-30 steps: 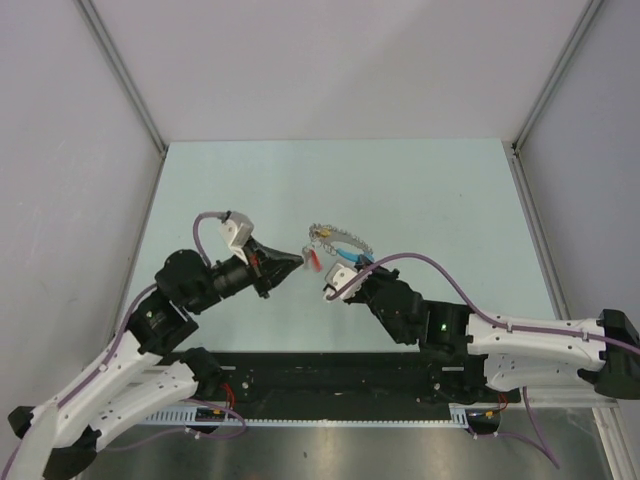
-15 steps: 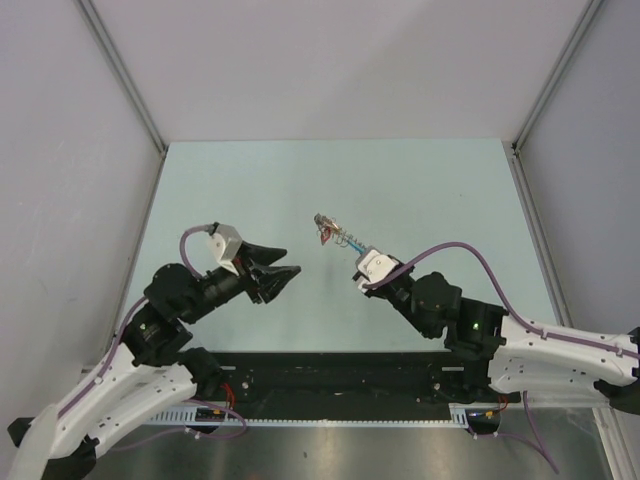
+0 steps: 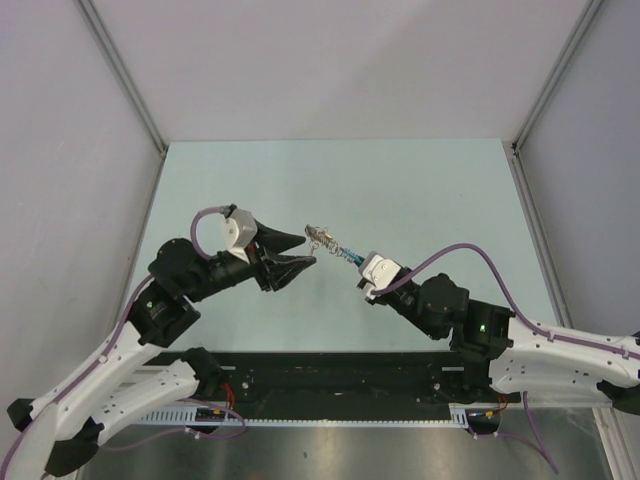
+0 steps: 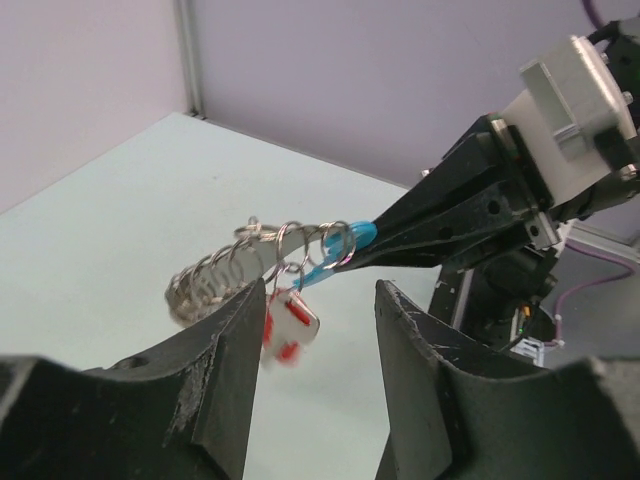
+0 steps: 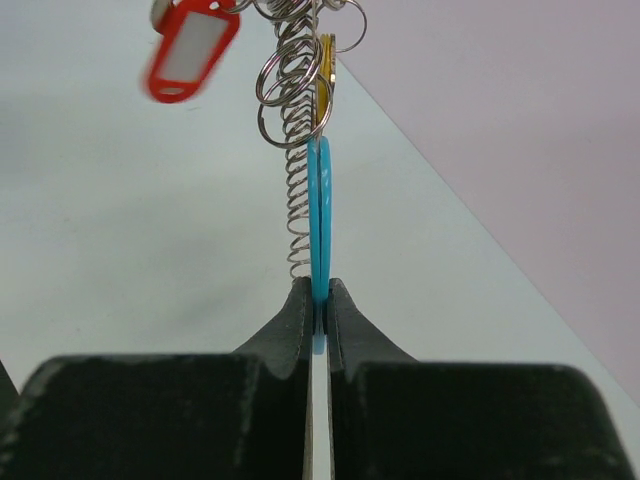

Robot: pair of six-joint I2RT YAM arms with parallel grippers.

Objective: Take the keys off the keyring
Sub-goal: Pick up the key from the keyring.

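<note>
Keyring [image 3: 325, 240] aloft (well inside table [image 3: 420, 180] edges)

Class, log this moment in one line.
right fingers: shut on keyring, blue arc | left fingers: open beside red key tag | tag: on keyring

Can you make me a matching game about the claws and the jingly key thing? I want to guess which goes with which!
Column one:
1. left claw
2. right claw
3. key tag
4. coiled keyring

Column two:
A. silvery and springy
B. open
C. red and white, hanging down
D. shut on the blue arc

Right pairs: 1-B, 2-D, 3-C, 4-A.
</note>
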